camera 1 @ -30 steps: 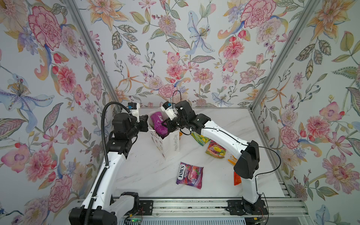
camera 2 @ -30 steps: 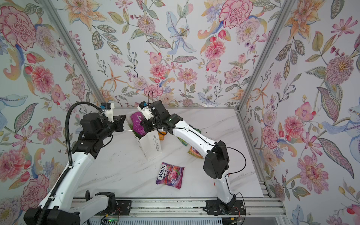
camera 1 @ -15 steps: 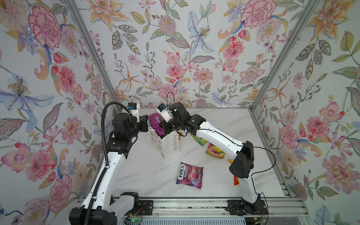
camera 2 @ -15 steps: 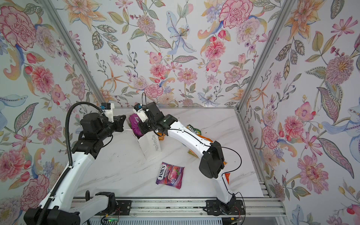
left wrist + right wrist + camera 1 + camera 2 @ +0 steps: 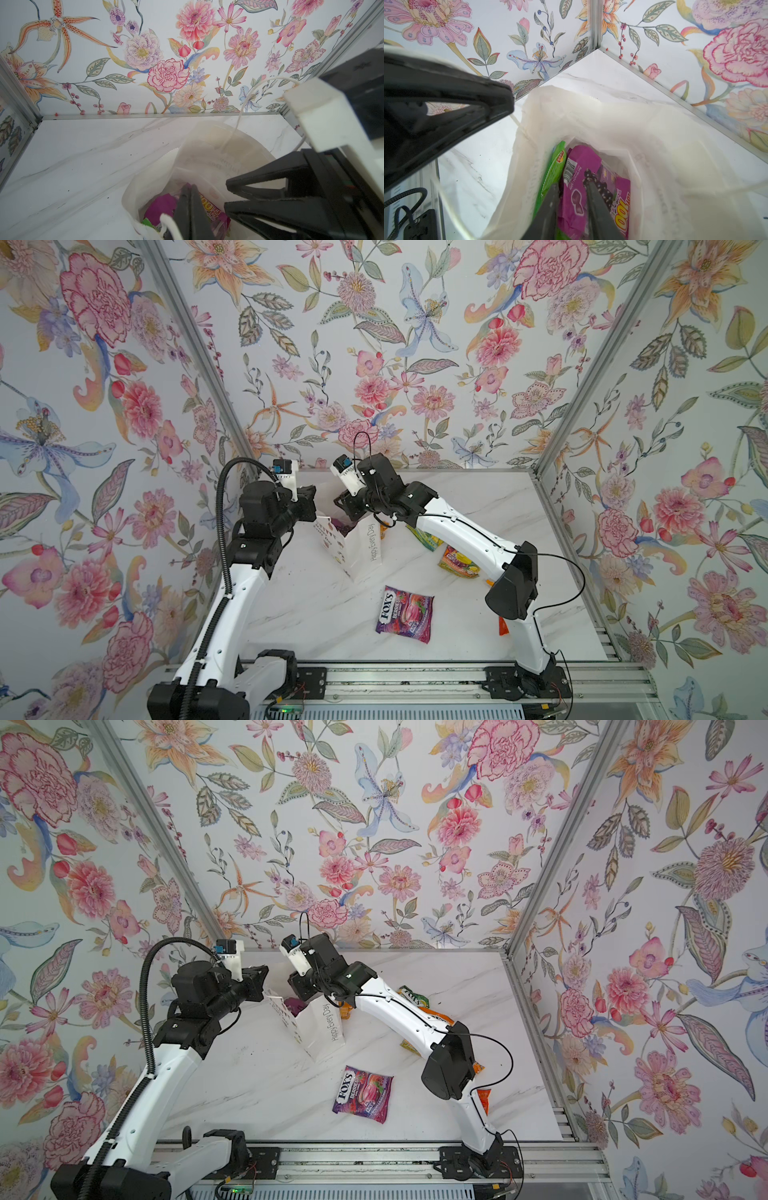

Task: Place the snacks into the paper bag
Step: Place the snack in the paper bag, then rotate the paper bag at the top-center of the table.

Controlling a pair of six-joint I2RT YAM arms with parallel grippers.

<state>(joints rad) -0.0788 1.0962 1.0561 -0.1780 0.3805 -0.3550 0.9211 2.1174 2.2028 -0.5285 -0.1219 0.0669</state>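
Note:
The white paper bag [image 5: 359,549] [image 5: 326,1029] stands open at the back left of the table. A purple packet [image 5: 581,166] [image 5: 160,205] and a green packet [image 5: 552,166] lie inside it. My right gripper [image 5: 572,197] [image 5: 345,510] hangs in the bag's mouth, jaws slightly open over the purple packet. My left gripper [image 5: 190,199] [image 5: 311,506] is shut at the bag's left rim, a cord handle [image 5: 167,221] lying across its fingers; whether the cord is pinched I cannot tell. A purple FOX'S packet [image 5: 405,614] [image 5: 362,1094] lies flat on the table in front.
Under my right arm lie a green packet [image 5: 424,537] [image 5: 415,996] and a yellow-orange packet [image 5: 459,562]. An orange sachet [image 5: 503,626] [image 5: 484,1098] lies by the right arm's base, another orange one [image 5: 384,526] behind the bag. Floral walls close in three sides.
My right gripper moved slightly left in the bag's mouth with the purple packet, and its jaws have parted; the packet now lies inside. The left arm has held still.

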